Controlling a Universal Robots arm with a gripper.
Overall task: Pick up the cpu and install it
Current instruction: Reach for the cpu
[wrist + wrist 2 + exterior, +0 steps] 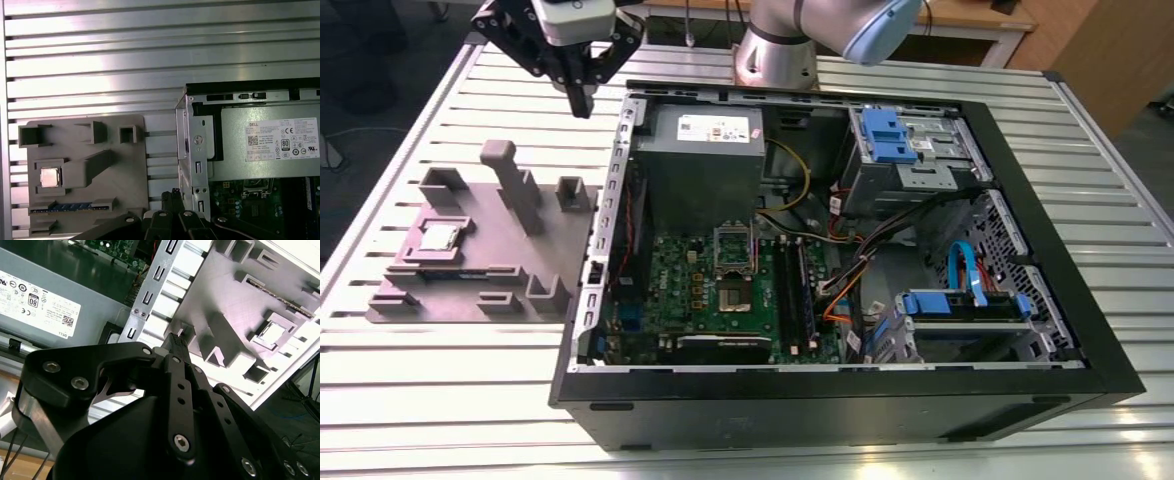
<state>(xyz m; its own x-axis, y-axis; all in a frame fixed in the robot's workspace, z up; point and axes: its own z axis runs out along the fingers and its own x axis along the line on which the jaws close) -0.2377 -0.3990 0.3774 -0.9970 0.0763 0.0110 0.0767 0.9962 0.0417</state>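
The cpu (440,237) is a small silver square lying in a recess of the grey holder block (507,270) on the table, at the exterior view's left of the open computer case (854,400). Both wrist views show the cpu (270,333) (49,177) seated in the block. My gripper (580,103) hangs high above the table between the block's far end and the case's corner, well away from the cpu. Its black fingers (174,341) (173,196) are shut with nothing in them. The motherboard's bare socket (734,272) (257,187) lies inside the case.
A grey power supply with a white label (700,140) (45,300) fills the case's far corner. Memory sticks (794,285), cables and blue drive bays (887,135) crowd the case at the exterior view's right of the socket. Upright posts (514,185) rise from the block. The table is ribbed aluminium (150,45).
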